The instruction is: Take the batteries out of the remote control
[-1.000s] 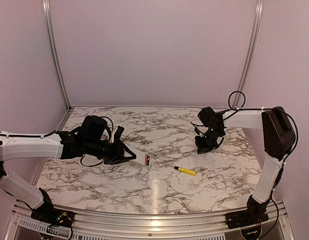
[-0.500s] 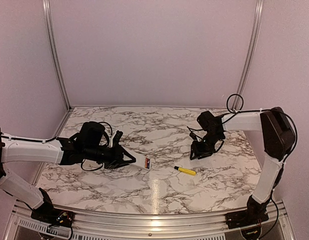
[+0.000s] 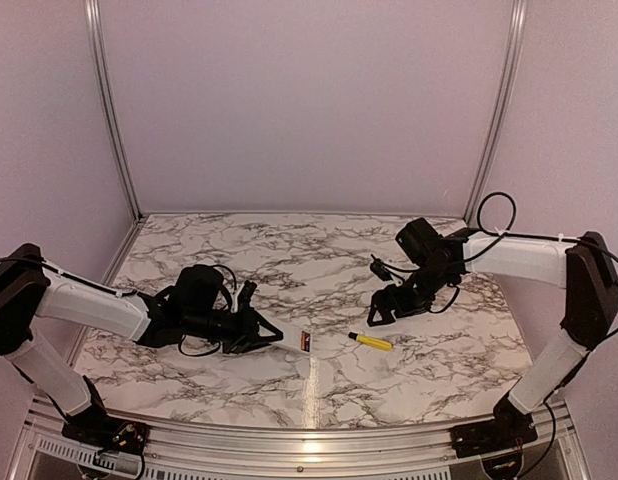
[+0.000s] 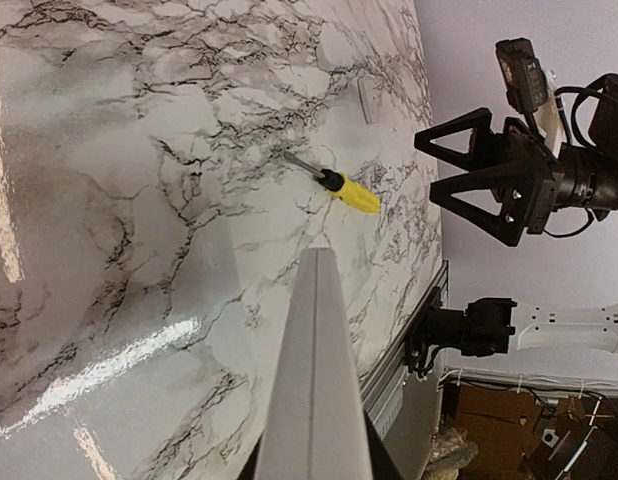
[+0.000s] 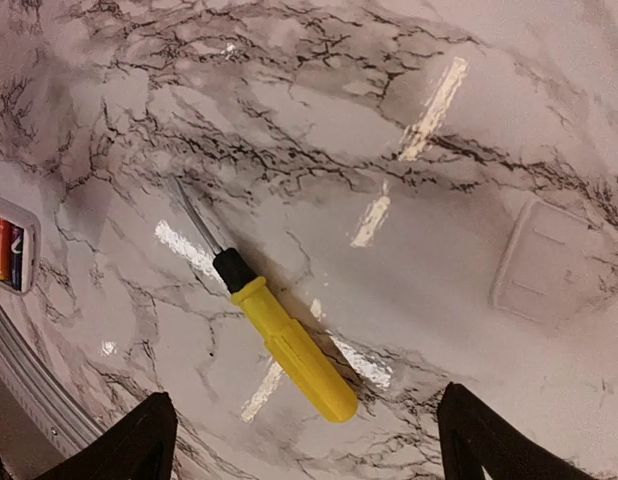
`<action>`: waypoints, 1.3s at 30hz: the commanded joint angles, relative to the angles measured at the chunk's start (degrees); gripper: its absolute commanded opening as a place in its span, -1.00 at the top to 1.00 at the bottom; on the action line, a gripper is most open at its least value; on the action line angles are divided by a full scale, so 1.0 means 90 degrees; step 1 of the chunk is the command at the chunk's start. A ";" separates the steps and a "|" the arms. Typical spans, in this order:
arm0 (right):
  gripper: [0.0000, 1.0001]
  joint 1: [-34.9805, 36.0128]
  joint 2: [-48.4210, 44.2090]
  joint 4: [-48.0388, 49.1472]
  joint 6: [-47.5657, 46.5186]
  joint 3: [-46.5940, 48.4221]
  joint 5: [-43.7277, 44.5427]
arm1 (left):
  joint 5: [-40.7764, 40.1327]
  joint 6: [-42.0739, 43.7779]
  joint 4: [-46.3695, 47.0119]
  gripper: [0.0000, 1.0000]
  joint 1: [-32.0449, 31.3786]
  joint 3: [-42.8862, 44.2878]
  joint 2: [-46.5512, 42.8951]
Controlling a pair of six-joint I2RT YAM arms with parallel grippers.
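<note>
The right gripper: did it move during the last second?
Yes. The right gripper moved left and toward the near edge, closer to the yellow screwdriver, which stayed put. Its fingers opened.

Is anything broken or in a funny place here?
Nothing looks broken. One odd bit: a small white lid, likely the battery cover, lies alone on the table, apart from the remote control, whose batteries show bare in the open bay. A yellow screwdriver lies loose between them.

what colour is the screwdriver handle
Yellow; the screwdriver handle shows best in the right wrist view.
</note>
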 commanded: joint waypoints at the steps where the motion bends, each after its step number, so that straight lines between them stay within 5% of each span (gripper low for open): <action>1: -0.77 0.0186 -0.0247 0.0056 -0.0218 -0.0268 -0.0060 | 0.0099 -0.0222 0.0717 1.00 -0.0088 -0.0046 0.0419; 13: -0.61 0.0503 -0.0165 0.0205 -0.0187 -0.0635 0.0184 | 0.0162 -0.0171 0.0428 0.83 -0.0135 -0.0099 0.0875; 22: -0.44 0.0944 0.0246 0.0290 -0.0140 -0.0613 0.0559 | 0.0021 0.0093 -0.0279 0.04 -0.0139 -0.0053 0.0741; 39: -0.20 0.1050 0.0484 0.0391 -0.0110 -0.0732 0.0885 | -0.0542 0.0670 -0.1429 -0.67 -0.0112 0.0108 0.0390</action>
